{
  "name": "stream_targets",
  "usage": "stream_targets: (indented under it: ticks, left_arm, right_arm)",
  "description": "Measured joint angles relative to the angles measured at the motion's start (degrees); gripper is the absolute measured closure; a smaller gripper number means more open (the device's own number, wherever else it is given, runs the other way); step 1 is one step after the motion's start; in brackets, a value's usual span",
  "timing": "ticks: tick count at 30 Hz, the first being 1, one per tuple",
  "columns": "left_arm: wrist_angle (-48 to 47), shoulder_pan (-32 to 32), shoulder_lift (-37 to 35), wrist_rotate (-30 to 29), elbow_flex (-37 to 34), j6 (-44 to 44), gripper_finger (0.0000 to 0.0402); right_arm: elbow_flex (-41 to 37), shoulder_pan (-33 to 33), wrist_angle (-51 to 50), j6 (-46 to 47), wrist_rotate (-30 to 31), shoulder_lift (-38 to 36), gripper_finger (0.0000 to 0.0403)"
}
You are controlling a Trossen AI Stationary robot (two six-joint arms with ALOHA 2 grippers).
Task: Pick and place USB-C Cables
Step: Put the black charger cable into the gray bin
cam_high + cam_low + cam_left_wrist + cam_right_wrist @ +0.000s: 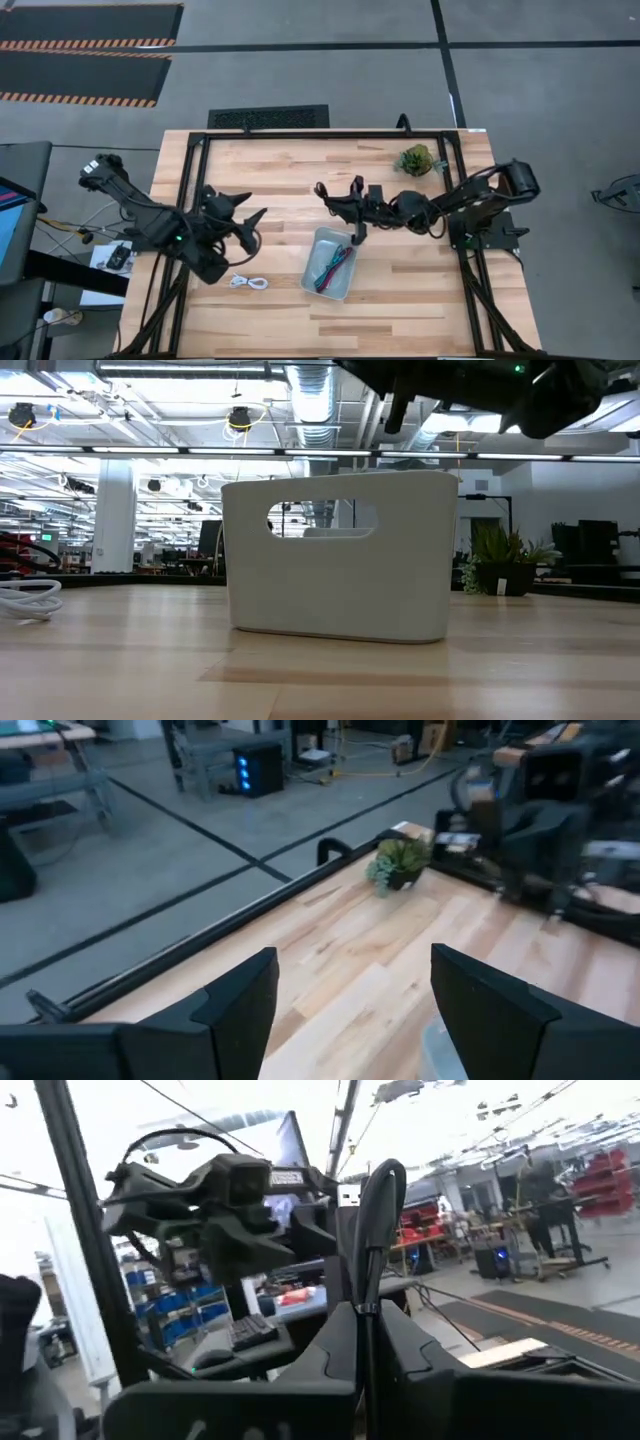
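High view: pale wood table [420,300] on grey floor [330,75].

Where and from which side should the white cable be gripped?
Across the middle of its coil, from straight above: the white cable lies flat on the table, left of the tray, nearest the open left gripper.

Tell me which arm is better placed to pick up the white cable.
Left. The left gripper is open and near the white cable; the right gripper holds the black cable near the tray.
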Motion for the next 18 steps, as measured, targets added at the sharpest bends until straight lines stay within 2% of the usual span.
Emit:
stream_targets:
  ticks: [6, 8, 10, 13, 16, 18]
  left_arm:
    - [13.05, 2.74, -1.28, -0.19, -9.61, 4.57, 0.0155]
    - [19.45, 3.52, -2.29, 2.21, -14.19, 4.7, 0.0155]
    - [25.32, 5.74, -3.92, 11.06, -18.46, 5.48, 0.0155]
    - [39.82, 10.15, -6.94, 28.22, -25.06, 13.28, 0.0163]
    - [62.62, 13.26, -10.99, 42.17, -32.5, 29.24, 0.0186]
    - [76.32, 14.87, -14.18, 45.87, -36.94, 38.91, 0.0202]
  right_arm:
    - [0.0, 0.5, -2.21, -0.58, 0.17, -0.68, 0.0388]
    - [0.0, 0.57, -2.33, -0.33, -0.1, -0.66, 0.0387]
    - [0.0, 0.5, -3.03, 0.04, -0.01, -0.68, 0.0383]
    - [0.0, 0.45, -3.94, 0.48, 0.17, -0.61, 0.0382]
    - [0.0, 0.51, -3.65, 0.49, 0.14, -0.63, 0.0385]
    - [0.0, 0.78, -3.57, 0.49, 0.16, -0.63, 0.0386]
